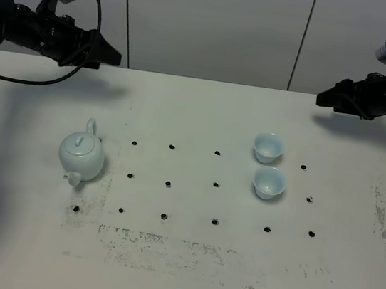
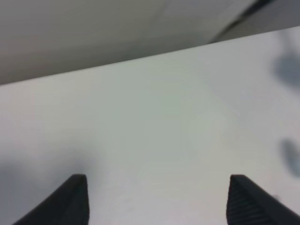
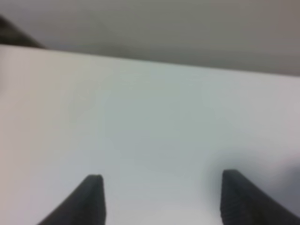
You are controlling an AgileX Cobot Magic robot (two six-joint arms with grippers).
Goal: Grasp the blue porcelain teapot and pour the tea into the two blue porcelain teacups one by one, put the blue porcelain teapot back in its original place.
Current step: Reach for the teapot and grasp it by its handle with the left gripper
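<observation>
Two cups, far cup (image 1: 267,147) and near cup (image 1: 268,182), sit right of middle on the desk (image 1: 198,109); the teapot (image 1: 81,155) stands well left. Left tool (image 2: 157,201) and right tool (image 3: 161,199) hover wide open, empty, at the far edge.

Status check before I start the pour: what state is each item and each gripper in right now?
Blue teapot: upright on the table, lid on, not held.
Far teacup: upright, no tea visible inside.
Near teacup: upright, no tea visible inside.
Left gripper: open, empty, above the table's far left.
Right gripper: open, empty, above the table's far right.
</observation>
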